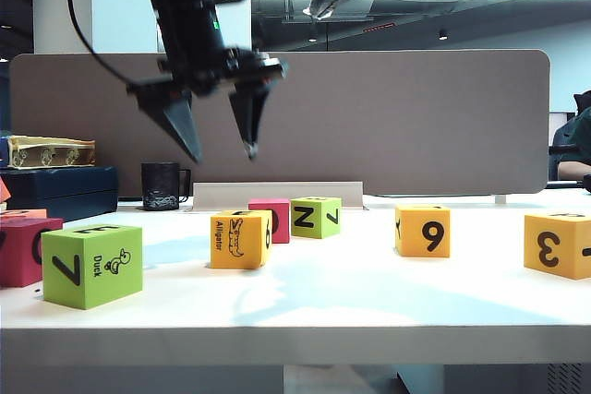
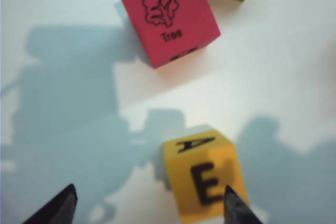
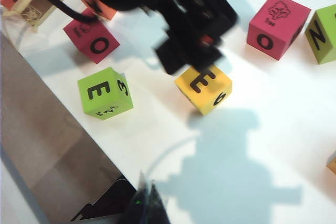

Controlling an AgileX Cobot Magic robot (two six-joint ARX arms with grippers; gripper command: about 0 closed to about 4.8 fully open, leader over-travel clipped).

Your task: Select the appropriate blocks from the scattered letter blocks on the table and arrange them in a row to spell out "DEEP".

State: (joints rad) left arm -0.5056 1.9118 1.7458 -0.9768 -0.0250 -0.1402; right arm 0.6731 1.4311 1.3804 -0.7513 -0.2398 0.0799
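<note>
My left gripper (image 1: 223, 153) hangs open and empty, high above the yellow alligator block (image 1: 240, 239) on the table (image 1: 369, 297). In the left wrist view its gripper (image 2: 148, 199) stands wide, the E-topped yellow block (image 2: 205, 179) beside one fingertip (image 2: 231, 203), untouched. The lime green 7 and duck block (image 1: 92, 265) sits front left; it shows an E on top (image 3: 105, 93). The yellow-orange 3 block (image 1: 557, 244) is far right. An orange block (image 3: 97, 6) lies at the far left. My right gripper (image 3: 147, 199) is shut and empty, held high (image 1: 312, 13).
A magenta Tree block (image 2: 168, 17) and a green N block (image 1: 316, 217) sit behind the alligator block. The yellow 9 block (image 1: 423, 231) is right of centre, a magenta O block (image 1: 28, 251) at the left edge. A black mug (image 1: 162, 186) and boxes (image 1: 55, 191) stand back left.
</note>
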